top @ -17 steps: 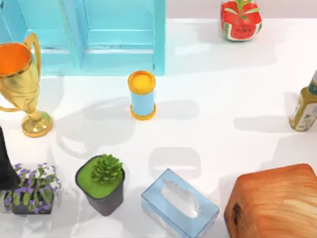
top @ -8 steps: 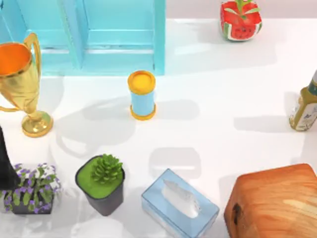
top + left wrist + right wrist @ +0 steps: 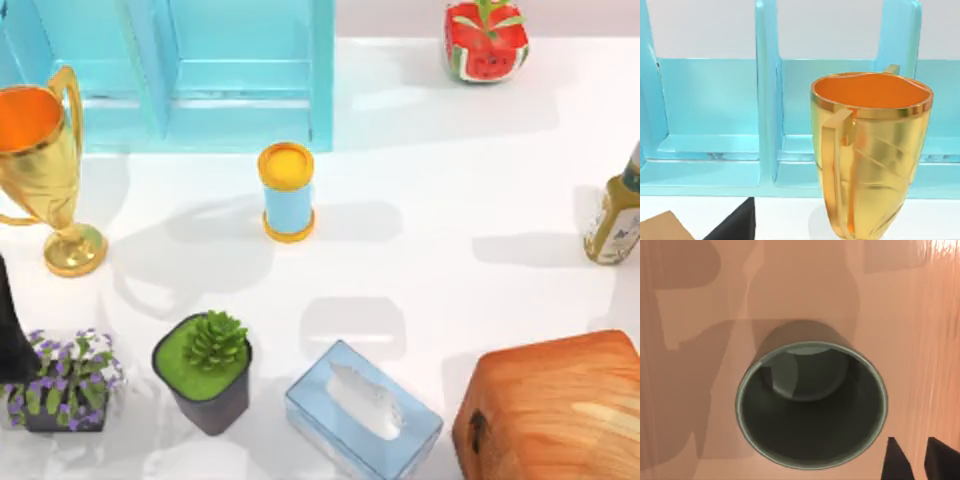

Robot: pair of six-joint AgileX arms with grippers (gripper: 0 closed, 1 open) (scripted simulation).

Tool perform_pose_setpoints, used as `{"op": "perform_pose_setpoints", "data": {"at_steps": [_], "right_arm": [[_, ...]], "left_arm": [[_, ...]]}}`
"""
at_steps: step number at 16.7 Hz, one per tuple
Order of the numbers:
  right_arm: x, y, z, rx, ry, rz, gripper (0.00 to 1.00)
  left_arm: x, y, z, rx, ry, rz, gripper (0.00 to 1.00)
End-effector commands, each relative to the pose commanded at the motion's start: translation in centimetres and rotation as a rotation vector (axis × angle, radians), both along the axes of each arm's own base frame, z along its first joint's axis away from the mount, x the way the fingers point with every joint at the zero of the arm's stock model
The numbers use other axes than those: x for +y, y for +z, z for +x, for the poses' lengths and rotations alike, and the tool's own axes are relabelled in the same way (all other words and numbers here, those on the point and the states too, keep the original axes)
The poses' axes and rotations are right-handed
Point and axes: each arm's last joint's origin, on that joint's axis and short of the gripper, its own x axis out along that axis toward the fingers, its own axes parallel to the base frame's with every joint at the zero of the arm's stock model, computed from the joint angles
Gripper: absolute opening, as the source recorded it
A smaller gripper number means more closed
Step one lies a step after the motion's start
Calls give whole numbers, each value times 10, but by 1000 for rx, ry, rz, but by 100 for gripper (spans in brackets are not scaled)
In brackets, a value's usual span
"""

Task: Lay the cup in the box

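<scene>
Right wrist view: cup upright on wood, rim unobstructed.

— What's the setting?
— A white table, brightly lit, with soft shadows falling across it. A pale wall runs behind its far edge.
— Any furniture?
— A light blue shelf stands at the far left, split by upright dividers; the left wrist view shows its open compartments against a plain grey wall.
— Anything else?
— A wooden block sits at the near right corner. The right wrist view looks down on a wood surface with grain lines and overlapping shadows.
</scene>
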Motion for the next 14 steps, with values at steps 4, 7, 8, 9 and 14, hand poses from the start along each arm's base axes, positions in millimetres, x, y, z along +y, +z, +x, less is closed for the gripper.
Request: {"op": "perform_pose_setpoints", "data": {"at_steps": [4, 7, 8, 9, 14], "right_arm": [[0, 0, 0, 0, 0, 0, 68], [0, 0, 0, 0, 0, 0, 90], [0, 0, 0, 0, 0, 0, 98], [0, 0, 0, 0, 0, 0, 100], [0, 0, 0, 0, 0, 0, 100]], "left_arm": [[0, 0, 0, 0, 0, 0, 100], [0, 0, 0, 0, 0, 0, 100], [0, 0, 0, 0, 0, 0, 100], [0, 0, 0, 0, 0, 0, 100], [0, 0, 0, 0, 0, 0, 100]]}}
